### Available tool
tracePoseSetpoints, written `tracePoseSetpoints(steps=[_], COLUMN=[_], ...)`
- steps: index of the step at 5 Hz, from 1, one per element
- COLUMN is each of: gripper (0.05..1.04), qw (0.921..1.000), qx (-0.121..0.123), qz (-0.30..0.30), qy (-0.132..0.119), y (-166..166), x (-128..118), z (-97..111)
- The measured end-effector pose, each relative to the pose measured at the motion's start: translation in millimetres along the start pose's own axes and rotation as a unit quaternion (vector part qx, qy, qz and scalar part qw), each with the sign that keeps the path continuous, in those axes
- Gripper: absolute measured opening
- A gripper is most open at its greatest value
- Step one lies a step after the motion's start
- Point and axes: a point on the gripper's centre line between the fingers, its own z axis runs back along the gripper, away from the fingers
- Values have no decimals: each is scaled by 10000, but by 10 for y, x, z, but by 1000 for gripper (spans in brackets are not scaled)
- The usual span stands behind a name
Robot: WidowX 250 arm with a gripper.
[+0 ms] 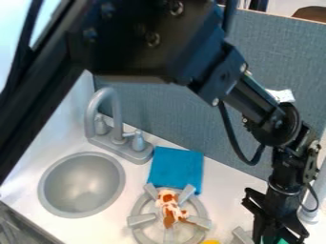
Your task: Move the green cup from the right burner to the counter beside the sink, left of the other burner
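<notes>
The black gripper (280, 228) hangs at the lower right, its jaws pointing down around a green thing (281, 241) at the bottom edge – whether they pinch it or stand spread, I cannot tell. The arm (255, 105) slants across from the upper left, then bends down over the white surface (105, 228) – well right of a brown-and-white toy (168, 206) on a grey burner (202, 209), near a blue cloth (175, 167).

A grey-blue fabric partition (168, 108) stands behind the brightly lit white counter (224, 193), a brown rounded shape (312, 13) beyond.
</notes>
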Motion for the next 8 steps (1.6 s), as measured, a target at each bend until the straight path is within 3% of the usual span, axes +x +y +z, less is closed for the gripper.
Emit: tracePoseSetpoints(steps=[1,2,3,5,8], gripper=[98,98,98,98,98], qw=[9999,9994,9980,9916,9756], qx=[-85,-51,-229,154,348], qz=[-76,-42,542,1256,2146], qy=[-64,-354,-233,-283,-322], y=[13,106,424,1003,1823], x=[-246,-642,-1016,-1569,-1959], z=[76,246,268,360,316])
